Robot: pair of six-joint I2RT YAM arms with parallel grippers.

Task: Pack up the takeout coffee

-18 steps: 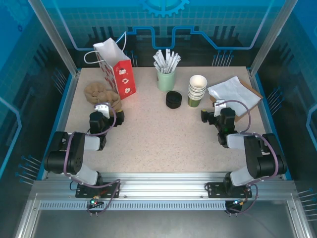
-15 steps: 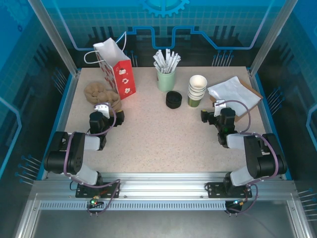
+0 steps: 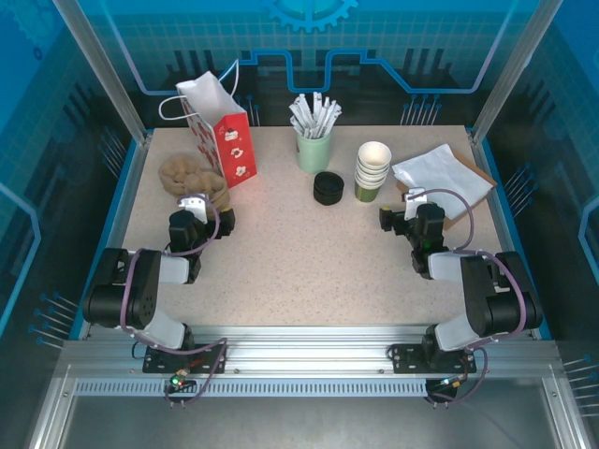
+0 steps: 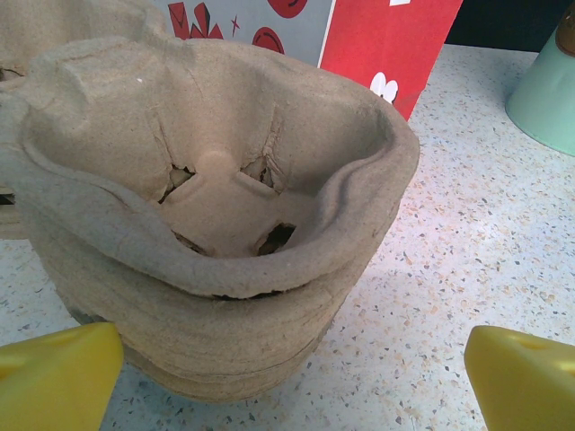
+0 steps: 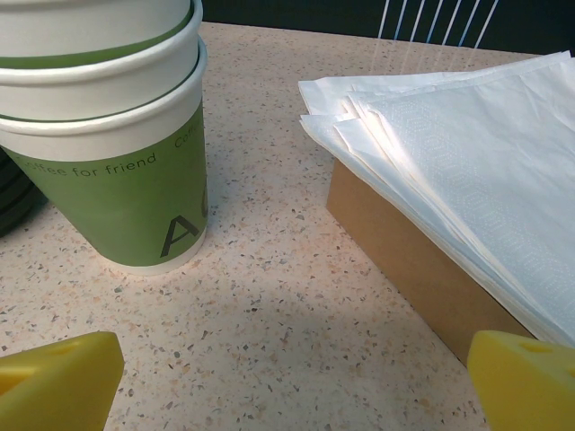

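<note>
The takeout coffee is out of view. A stack of lidless green-and-white cups (image 3: 372, 171) stands at the back right, with a stack of black lids (image 3: 328, 188) to its left. My right gripper (image 3: 408, 202) is open and empty just in front of them; in its wrist view the cup stack (image 5: 108, 153) stands ahead on the left, between the wide-apart yellow fingertips (image 5: 58, 382). My left gripper (image 3: 199, 200) is open too, facing a stack of brown pulp cup carriers (image 4: 216, 224) close ahead without touching it.
A red-and-white paper bag (image 3: 223, 131) stands open behind the carriers (image 3: 190, 176). A mint cup of wrapped stirrers (image 3: 314, 140) stands at the back middle. White napkins (image 3: 442, 175) lie on a brown box (image 5: 404, 260) at the far right.
</note>
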